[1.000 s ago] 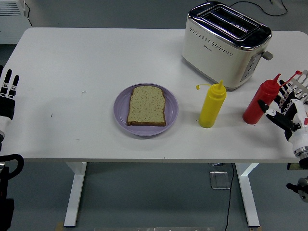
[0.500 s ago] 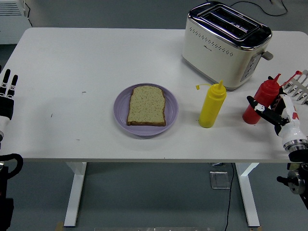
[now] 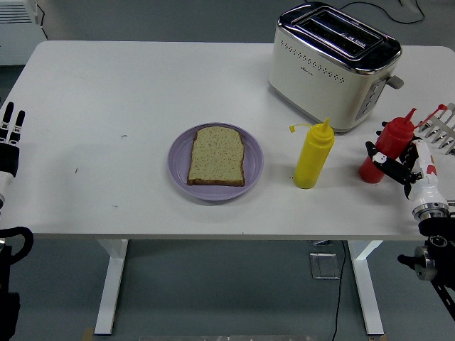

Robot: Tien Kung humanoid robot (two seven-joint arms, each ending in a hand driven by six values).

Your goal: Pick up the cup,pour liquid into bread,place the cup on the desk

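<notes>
No cup is in view; two squeeze bottles stand on the white table (image 3: 142, 78). A red bottle (image 3: 389, 138) stands upright at the right, a yellow bottle (image 3: 313, 156) to its left. A slice of bread (image 3: 217, 155) lies on a purple plate (image 3: 254, 165) at the middle. My right hand (image 3: 407, 162) is against the red bottle's right side. Its thumb lies across the bottle's lower front, and its fingers (image 3: 439, 122) are partly curled behind it. The bottle still stands on the table. My left hand (image 3: 10, 138) rests at the left edge, fingers straight.
A cream and chrome toaster (image 3: 333, 65) stands at the back right, just behind the two bottles. The yellow bottle stands between the plate and the red bottle.
My right hand has moved in leftward to the red bottle, and its thumb now crosses the bottle's front. The bottles, plate and left hand have not moved.
</notes>
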